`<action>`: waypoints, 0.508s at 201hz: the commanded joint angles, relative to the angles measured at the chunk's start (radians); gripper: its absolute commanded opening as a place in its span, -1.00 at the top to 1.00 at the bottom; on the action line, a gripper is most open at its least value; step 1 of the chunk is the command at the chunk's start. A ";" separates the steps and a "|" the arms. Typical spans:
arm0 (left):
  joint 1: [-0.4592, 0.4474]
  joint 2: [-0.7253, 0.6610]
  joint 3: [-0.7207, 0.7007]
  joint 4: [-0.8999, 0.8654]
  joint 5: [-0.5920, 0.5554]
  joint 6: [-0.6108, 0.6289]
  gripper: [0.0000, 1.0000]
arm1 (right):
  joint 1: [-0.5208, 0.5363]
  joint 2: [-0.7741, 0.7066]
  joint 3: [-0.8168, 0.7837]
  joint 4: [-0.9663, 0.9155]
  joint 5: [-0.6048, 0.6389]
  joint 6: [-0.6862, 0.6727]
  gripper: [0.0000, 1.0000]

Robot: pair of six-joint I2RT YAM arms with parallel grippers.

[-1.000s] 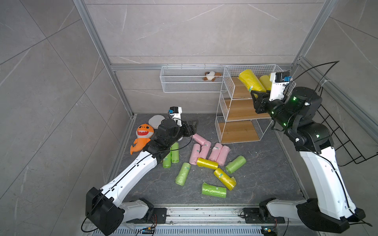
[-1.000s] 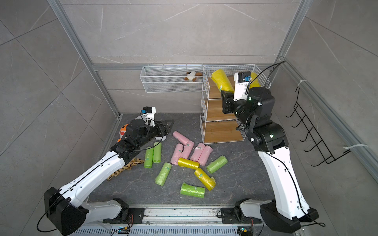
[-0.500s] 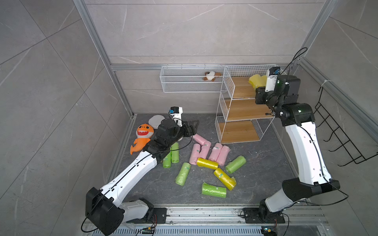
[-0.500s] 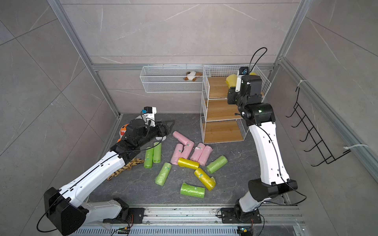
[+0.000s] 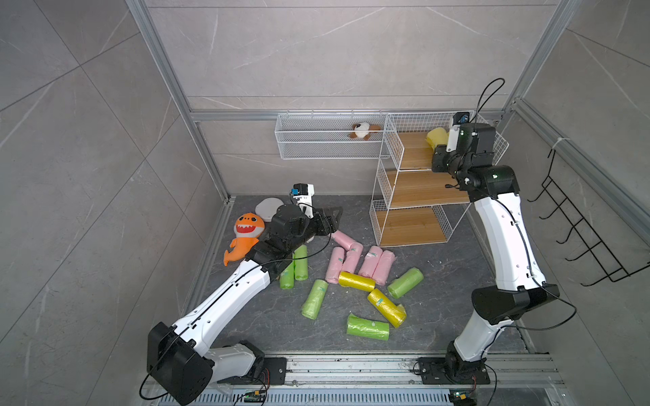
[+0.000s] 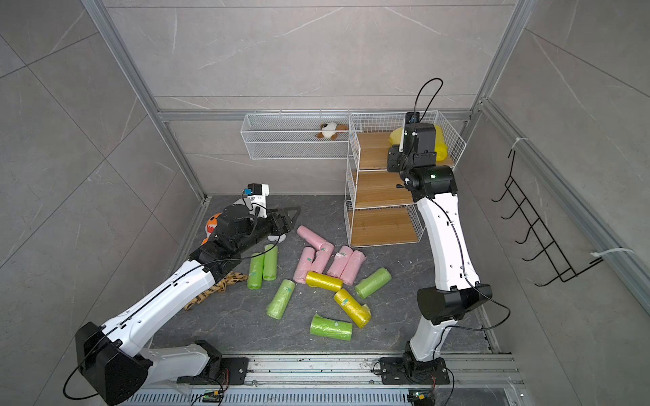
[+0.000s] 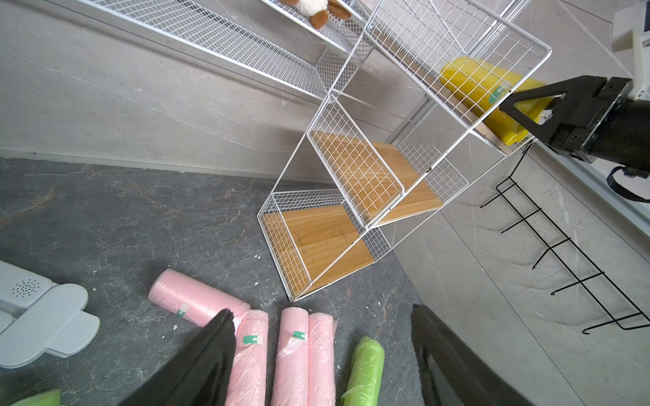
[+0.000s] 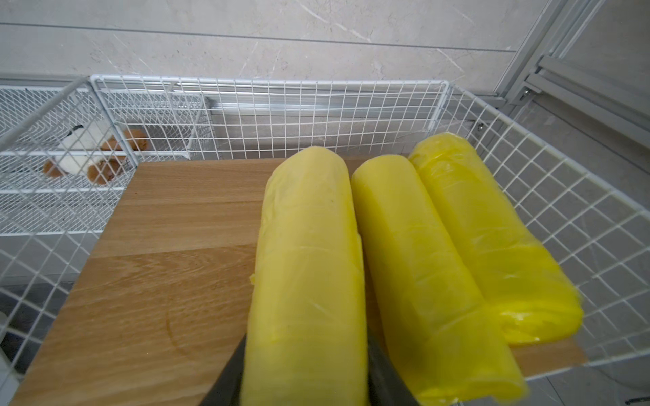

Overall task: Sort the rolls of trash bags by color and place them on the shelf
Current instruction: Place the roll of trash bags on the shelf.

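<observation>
Placing step, yellow group: the right gripper (image 8: 306,342), closed around a yellow roll (image 8: 306,246), holds it over the top tier (image 8: 169,253) of the shelf (image 5: 383,182), beside two shelved yellow rolls (image 8: 415,263) at the tier's mesh side edge. Whether it touches the tier is unclear. Next: lower and release. The left gripper (image 7: 322,309) gapes empty above pink rolls (image 7: 292,351) on the floor (image 7: 105,218).

Glossy plastic rolls (image 8: 306,263) on a white wire shelf (image 8: 267,105) with smooth wooden boards (image 8: 169,281).

Top board of shelf (image 8: 158,274) half bare, three yellow rolls (image 8: 415,263) filling the rest, mesh walls (image 8: 316,116) behind
</observation>
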 commanded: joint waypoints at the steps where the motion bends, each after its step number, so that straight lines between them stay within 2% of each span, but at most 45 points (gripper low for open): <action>1: -0.001 -0.011 0.002 0.031 0.026 0.008 -0.62 | -0.010 0.018 0.058 0.010 0.043 0.002 0.30; 63: 0.000 -0.004 -0.002 0.035 0.029 0.007 -0.62 | -0.039 0.026 0.059 -0.006 0.058 -0.006 0.18; 102: -0.001 0.004 -0.005 0.039 0.039 0.000 -0.62 | -0.041 0.010 0.042 -0.004 0.010 0.001 -0.03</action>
